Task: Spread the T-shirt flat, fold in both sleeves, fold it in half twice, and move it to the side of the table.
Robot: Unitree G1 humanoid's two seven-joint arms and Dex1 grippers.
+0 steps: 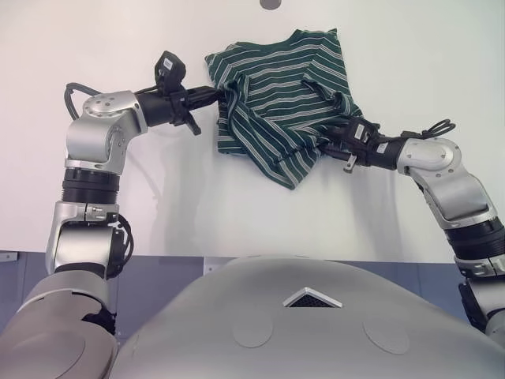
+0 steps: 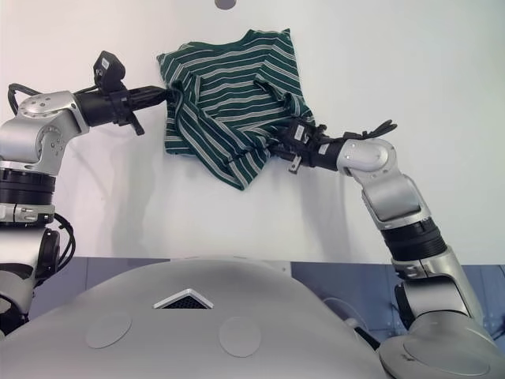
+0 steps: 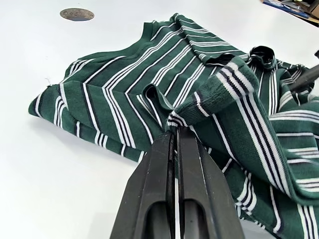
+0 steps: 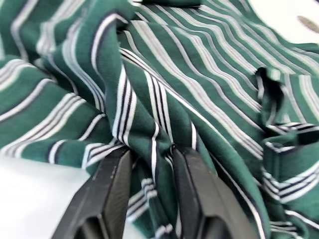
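Left eye view — left gripper point(image 1: 216, 93) and right gripper point(image 1: 326, 144) each pinch the T-shirt point(image 1: 276, 91).

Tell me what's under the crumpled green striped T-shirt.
The green striped T-shirt lies on the white table; anything else beneath its bunched folds is hidden.

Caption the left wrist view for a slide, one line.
Left gripper pinches a fold of the crumpled green striped T-shirt on the white table.
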